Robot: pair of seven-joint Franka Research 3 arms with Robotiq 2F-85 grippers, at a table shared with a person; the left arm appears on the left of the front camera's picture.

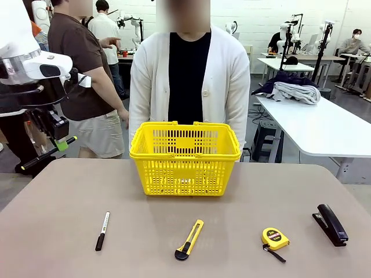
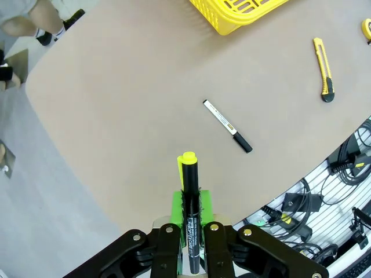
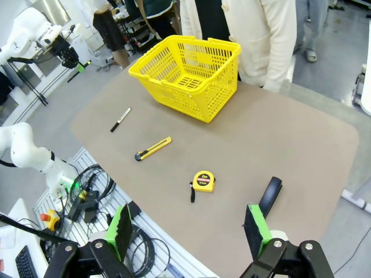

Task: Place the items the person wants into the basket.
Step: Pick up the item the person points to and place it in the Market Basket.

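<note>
Front view first: the left gripper [image 1: 61, 145] hangs high off the table's [image 1: 58, 202] left edge, clenched on a dark pen [image 1: 36, 160] that slants down to the left; the yellow shopping basket [image 1: 185, 171] stands upright at the far middle of the table, right in front of the person [image 1: 226, 81] in the white cardigan; along the near side lie a white-barrelled marker [image 1: 102, 230], a yellow-and-black utility knife [image 1: 189, 239], a round yellow tape measure [image 1: 274, 238] and a black stapler [image 1: 330, 225], each well apart from its neighbour. Over to the left wrist view: the green pads grip the pen's printed barrel, its far end looks yellow; below sit the marker, the knife and a corner of the basket. Now the right wrist view: the right gripper [image 3: 188, 231] is spread wide with nothing between its fingers, above the near table edge; the stapler and tape measure lie nearest it, the knife and marker farther off, the basket beyond them by the person.
</note>
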